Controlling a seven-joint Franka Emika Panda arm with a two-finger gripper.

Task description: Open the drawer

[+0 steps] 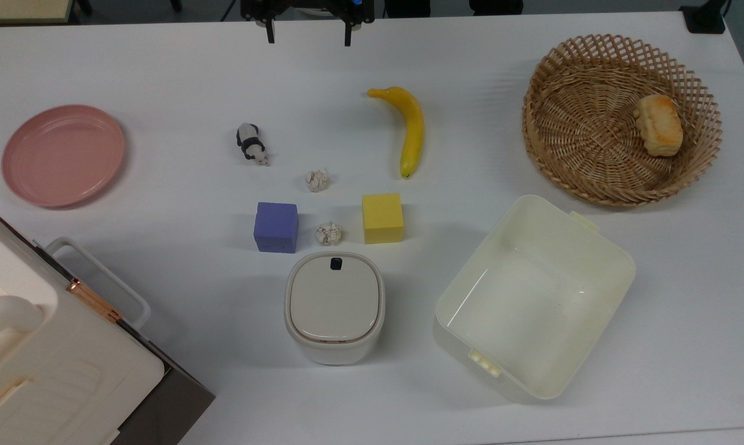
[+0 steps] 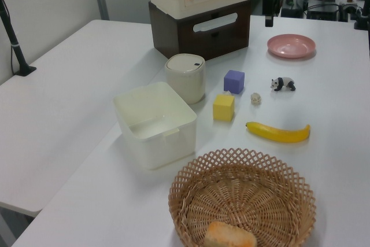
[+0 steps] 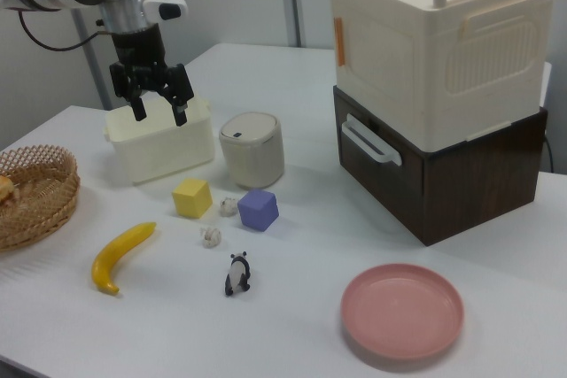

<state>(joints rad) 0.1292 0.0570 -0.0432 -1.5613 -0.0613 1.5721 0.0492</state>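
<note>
Banana (image 1: 410,128) beside panda (image 1: 251,143); bread (image 1: 657,125) in basket (image 1: 570,167)

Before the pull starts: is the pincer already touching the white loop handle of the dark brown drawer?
Apart. In the right view the open pincer hangs far to the left of the handle, with the cream canister between.

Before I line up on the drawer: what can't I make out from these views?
- Drawer inside: hidden; it is closed behind its dark front in the right view.
- Handle: partly covered by the cream box in the top view.
- Gripper: cut off by the top edge in the top view.
- Bread: cut by the bottom edge in the left view.
</note>
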